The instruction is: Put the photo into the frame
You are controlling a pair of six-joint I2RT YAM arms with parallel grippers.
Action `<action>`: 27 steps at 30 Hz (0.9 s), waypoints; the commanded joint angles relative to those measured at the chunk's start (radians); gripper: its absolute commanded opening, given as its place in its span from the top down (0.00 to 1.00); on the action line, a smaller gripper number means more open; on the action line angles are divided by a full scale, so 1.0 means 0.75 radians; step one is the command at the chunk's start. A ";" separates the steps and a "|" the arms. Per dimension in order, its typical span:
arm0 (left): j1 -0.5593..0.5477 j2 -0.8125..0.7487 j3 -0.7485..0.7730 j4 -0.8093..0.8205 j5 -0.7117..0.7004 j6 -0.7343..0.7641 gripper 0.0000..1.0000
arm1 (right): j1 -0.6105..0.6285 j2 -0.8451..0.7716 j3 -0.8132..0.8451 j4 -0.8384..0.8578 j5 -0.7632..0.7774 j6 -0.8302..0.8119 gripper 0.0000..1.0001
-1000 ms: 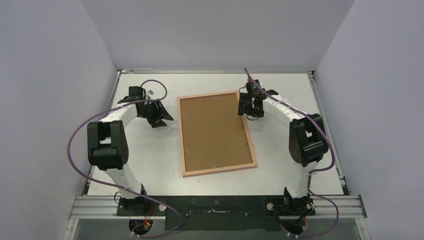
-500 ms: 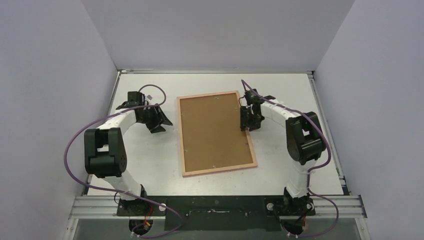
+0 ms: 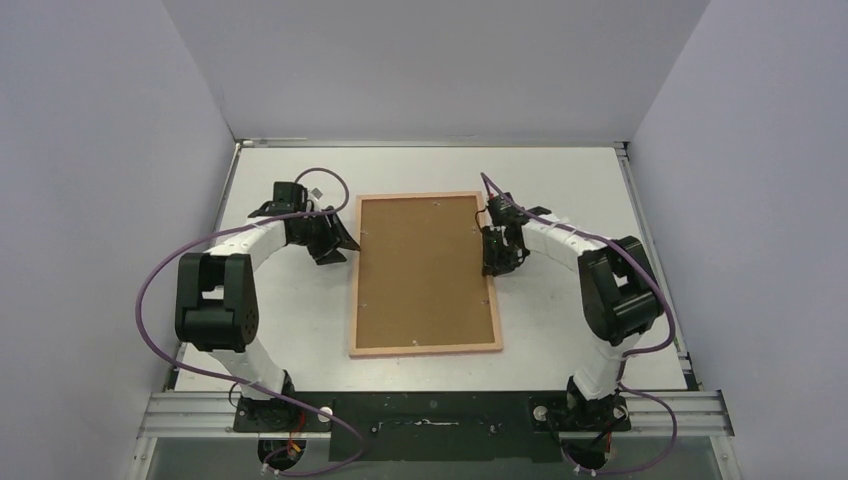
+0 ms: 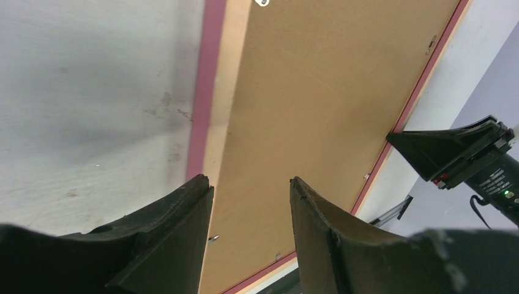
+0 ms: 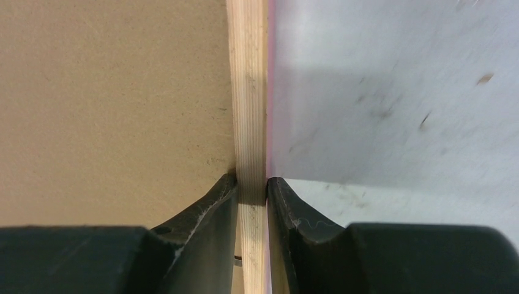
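The frame [image 3: 354, 285] lies back-up in the middle of the table, a brown backing board [image 3: 425, 270] filling it. The photo is hidden. My right gripper [image 3: 491, 262] is shut on the frame's right rail; in the right wrist view its fingertips [image 5: 251, 182] pinch the pale wooden rail [image 5: 248, 92], with the board [image 5: 110, 92] on the left. My left gripper [image 3: 346, 240] is at the frame's upper left edge. It is open [image 4: 250, 181] over the left rail [image 4: 223, 92] and the board [image 4: 318, 92], holding nothing.
White table [image 3: 290, 310] with grey walls on three sides. Small metal tabs [image 4: 213, 238] sit along the board's edges. The right gripper's black body [image 4: 456, 153] shows across the frame in the left wrist view. The arm bases and purple cables are at the near edge.
The right gripper moved onto the frame's right rail and closed on it. The frame turned and now lies square to the table. The left gripper moved right to the frame's left edge.
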 commanded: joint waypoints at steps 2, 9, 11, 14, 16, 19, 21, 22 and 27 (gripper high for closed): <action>-0.061 0.033 0.081 0.107 0.020 -0.031 0.52 | 0.104 -0.210 -0.139 -0.090 0.040 0.115 0.87; -0.223 0.134 0.179 0.139 0.036 -0.034 0.52 | 0.146 -0.350 -0.302 -0.057 0.076 0.190 0.74; -0.261 0.171 0.194 0.147 0.030 -0.042 0.52 | 0.147 -0.369 -0.280 -0.055 0.083 0.188 0.60; -0.303 0.218 0.225 0.163 0.051 -0.068 0.52 | 0.141 -0.338 -0.138 -0.118 0.136 0.162 0.48; -0.328 0.240 0.246 0.180 0.057 -0.082 0.53 | 0.138 -0.301 -0.069 -0.127 0.184 0.167 0.46; -0.364 0.273 0.278 0.192 0.061 -0.086 0.53 | 0.136 -0.212 0.010 -0.099 0.283 0.173 0.44; -0.377 0.290 0.279 0.198 0.068 -0.084 0.53 | 0.133 -0.139 0.074 -0.097 0.326 0.167 0.44; -0.381 0.292 0.276 0.202 0.071 -0.082 0.54 | 0.134 -0.102 0.108 -0.093 0.347 0.162 0.44; -0.385 0.309 0.256 0.196 0.077 -0.068 0.54 | 0.126 0.045 0.238 -0.071 0.419 0.165 0.44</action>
